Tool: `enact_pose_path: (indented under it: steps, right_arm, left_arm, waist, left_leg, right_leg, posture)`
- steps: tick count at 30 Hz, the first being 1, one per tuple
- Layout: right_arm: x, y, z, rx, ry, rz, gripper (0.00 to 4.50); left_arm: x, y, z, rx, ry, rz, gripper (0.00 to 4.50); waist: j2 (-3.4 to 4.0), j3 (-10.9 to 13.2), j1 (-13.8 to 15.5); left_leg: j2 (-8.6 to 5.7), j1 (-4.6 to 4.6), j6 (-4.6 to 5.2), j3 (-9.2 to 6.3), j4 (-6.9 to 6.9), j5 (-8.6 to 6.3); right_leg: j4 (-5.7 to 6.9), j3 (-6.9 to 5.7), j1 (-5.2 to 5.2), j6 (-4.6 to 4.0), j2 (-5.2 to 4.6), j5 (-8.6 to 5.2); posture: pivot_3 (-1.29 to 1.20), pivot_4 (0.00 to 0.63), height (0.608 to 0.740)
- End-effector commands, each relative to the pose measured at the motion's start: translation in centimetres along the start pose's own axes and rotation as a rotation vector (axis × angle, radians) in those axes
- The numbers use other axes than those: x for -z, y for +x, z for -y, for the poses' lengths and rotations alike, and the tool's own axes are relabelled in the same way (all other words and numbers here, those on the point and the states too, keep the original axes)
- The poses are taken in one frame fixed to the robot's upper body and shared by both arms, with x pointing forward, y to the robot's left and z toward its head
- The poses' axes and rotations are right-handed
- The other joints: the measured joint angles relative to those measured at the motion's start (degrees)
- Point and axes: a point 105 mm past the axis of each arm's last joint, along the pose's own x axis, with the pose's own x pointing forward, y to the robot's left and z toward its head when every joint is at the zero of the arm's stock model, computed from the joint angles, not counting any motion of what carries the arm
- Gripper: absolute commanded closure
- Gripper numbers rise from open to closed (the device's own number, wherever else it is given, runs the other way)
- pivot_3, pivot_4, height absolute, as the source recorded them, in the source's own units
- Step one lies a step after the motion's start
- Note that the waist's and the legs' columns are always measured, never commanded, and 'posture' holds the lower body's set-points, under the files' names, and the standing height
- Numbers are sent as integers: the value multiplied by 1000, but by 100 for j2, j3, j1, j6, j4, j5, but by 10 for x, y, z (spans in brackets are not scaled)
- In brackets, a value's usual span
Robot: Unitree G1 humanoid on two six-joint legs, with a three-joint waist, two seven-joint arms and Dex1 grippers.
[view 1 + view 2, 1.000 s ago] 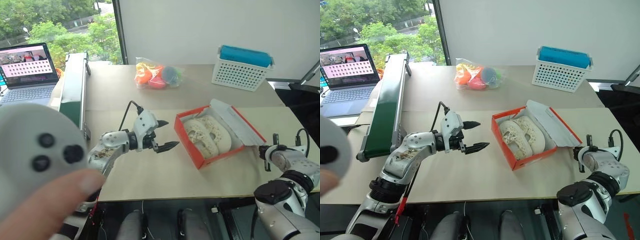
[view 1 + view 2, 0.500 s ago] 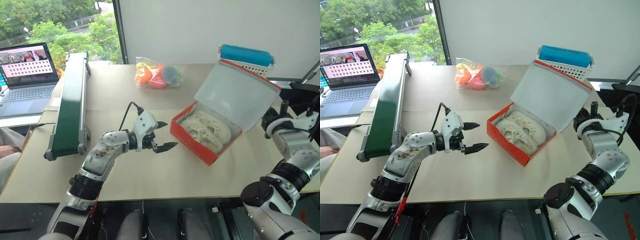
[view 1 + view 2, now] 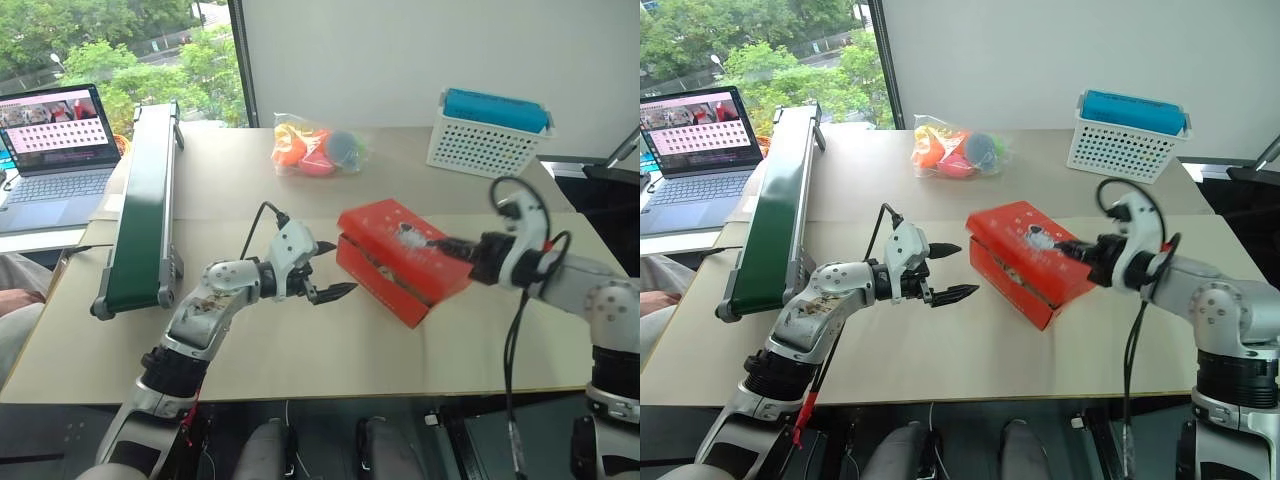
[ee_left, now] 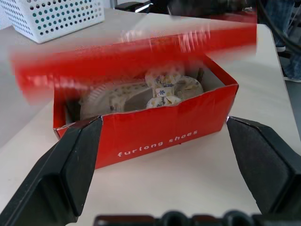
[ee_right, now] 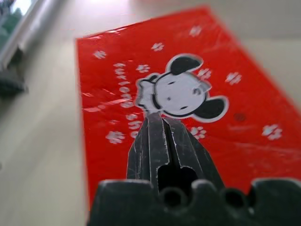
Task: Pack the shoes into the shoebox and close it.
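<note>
Now right gripper [image 3: 1072, 247], fingers pressed together, pushes the lid onto the shoebox [image 3: 1030, 262] over the shoes [image 4: 162, 87]; left gripper [image 3: 951, 270] waits wide beside it.

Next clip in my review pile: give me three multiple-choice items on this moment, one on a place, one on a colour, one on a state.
1. Where is the white perforated plastic basket?
A. far right of the table
B. beside the laptop
C. inside the box

2. What colour is the rectangular cardboard shoebox?
A. blue
B. orange-red
C. green

3. How is the right end effector?
A. wide open
B. holding a shoe
C. shut, on the shoebox lid

Answers: 1 A, it stands at the table's far right edge. 2 B, lid and walls show orange-red. 3 C, the right wrist view shows its fingers pressed together on the printed lid.
</note>
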Motion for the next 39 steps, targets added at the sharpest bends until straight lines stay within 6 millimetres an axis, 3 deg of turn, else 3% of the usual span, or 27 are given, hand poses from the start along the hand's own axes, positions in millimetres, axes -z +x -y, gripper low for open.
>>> enact_pose_path:
  steps: [1,7,14,19,24,30,33,37,39]
  right_arm:
    - [1,5,14,93,-72,-56,4463]
    - [-9,36,13,137,-100,-50,4463]
    - [-19,61,-28,14,-187,-50,4463]
    - [-9,74,-46,-30,-229,-96,4463]
    - [14,82,-34,21,-211,-167,4463]
    - [18,76,-8,132,-157,-149,4463]
    - [8,69,-5,145,-159,-96,4463]
    - [-47,38,-28,39,-146,188,4463]
    - [-64,21,-40,2,-173,295,4463]
  left_arm:
    - [-14,0,-1,-5,56,37,0]
    - [-14,1,-2,-14,55,40,0]
    - [-14,0,-2,-30,57,38,0]
    - [-15,-1,-3,-45,55,37,0]
    - [-14,-1,-4,-53,54,35,0]
    - [-11,-3,-11,-110,39,32,0]
    - [-11,-5,-16,-162,29,47,0]
    - [-17,-18,-37,-330,-24,103,0]
    - [-18,-27,-50,-423,-37,122,0]
  waist:
    - [-1,1,21]
    - [-8,4,34]
    - [-8,4,38]
    - [-8,4,36]
    - [-9,3,36]
    - [-14,-1,38]
    - [-15,-2,63]
    - [-16,1,121]
    - [-14,7,122]
  left_leg:
    - [0,-1,0,0,0,0]
    - [0,-1,0,0,0,0]
    - [0,-2,0,-1,3,0]
    - [0,-2,0,-2,4,0]
    - [-1,-2,0,-2,5,0]
    - [0,10,-1,-4,7,0]
    - [-1,13,-1,-5,8,0]
    - [-2,0,-1,-6,9,0]
    - [-5,-13,0,-5,8,0]
  right_leg:
    - [-1,0,-1,0,0,0]
    - [-5,-4,0,0,1,1]
    - [1,-6,-1,-1,1,2]
    - [4,-8,-1,-2,-1,2]
    - [8,-9,-1,-2,-1,2]
    - [13,-10,9,-3,-1,2]
    - [12,-10,14,-2,-1,2]
    - [10,-12,4,-2,-5,3]
    - [14,-11,-11,-2,-8,3]
  posture:
    - [0,150,699]
    - [0,150,699]
    - [0,150,699]
    - [0,150,699]
    - [0,150,699]
    - [0,150,699]
    - [0,150,699]
    - [0,150,699]
    - [0,150,699]
